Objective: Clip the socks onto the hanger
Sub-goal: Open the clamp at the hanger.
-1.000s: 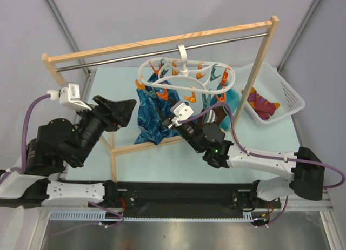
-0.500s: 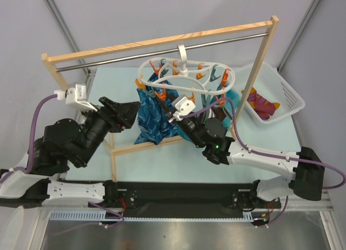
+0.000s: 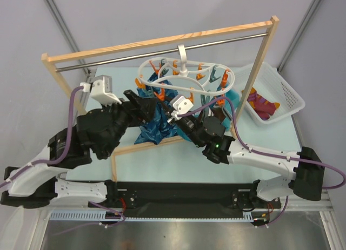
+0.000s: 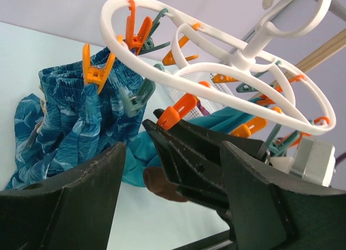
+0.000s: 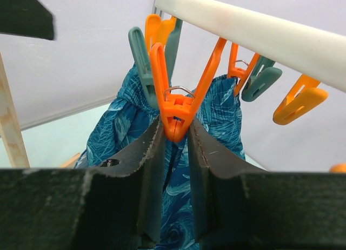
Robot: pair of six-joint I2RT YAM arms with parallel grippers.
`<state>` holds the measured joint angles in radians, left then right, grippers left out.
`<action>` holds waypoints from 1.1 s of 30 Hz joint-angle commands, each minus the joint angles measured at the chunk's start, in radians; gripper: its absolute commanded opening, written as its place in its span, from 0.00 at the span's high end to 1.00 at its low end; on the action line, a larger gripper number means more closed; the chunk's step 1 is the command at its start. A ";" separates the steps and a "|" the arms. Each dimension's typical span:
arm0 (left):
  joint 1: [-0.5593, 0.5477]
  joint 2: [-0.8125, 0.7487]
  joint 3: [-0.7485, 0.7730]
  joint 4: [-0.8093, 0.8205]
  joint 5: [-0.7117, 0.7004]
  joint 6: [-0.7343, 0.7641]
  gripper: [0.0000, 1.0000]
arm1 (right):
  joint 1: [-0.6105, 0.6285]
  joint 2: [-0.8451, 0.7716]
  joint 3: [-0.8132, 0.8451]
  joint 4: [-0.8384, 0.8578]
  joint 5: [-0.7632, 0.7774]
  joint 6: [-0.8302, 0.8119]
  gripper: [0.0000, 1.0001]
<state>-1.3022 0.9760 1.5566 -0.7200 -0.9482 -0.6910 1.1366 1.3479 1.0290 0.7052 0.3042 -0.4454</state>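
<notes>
Hanging hook-up, hanger (image 3: 183,71) stretches lengthwise along metal bar (image 3: 135,56)

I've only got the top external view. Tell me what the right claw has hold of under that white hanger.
Observer: In the right wrist view, the right claw is shut on the lower end of an orange clip that hangs from the hanger.
Operator: Report the left claw.
Observer: In the left wrist view, the left claw is open and empty, looking at the hanger from slightly above.
</notes>
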 commanded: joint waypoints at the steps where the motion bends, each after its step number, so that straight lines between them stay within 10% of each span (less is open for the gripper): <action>1: 0.049 0.050 0.068 -0.016 0.048 -0.004 0.24 | -0.003 -0.027 0.049 -0.004 -0.002 0.004 0.94; 33: 0.100 0.263 0.160 -0.067 -0.087 -0.101 0.29 | -0.008 -0.046 0.039 -0.009 0.072 0.016 1.00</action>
<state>-1.2091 1.2327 1.7252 -0.8345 -0.9867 -0.7784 1.1282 1.3312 1.0412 0.6483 0.3500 -0.4404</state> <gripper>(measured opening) 0.703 0.244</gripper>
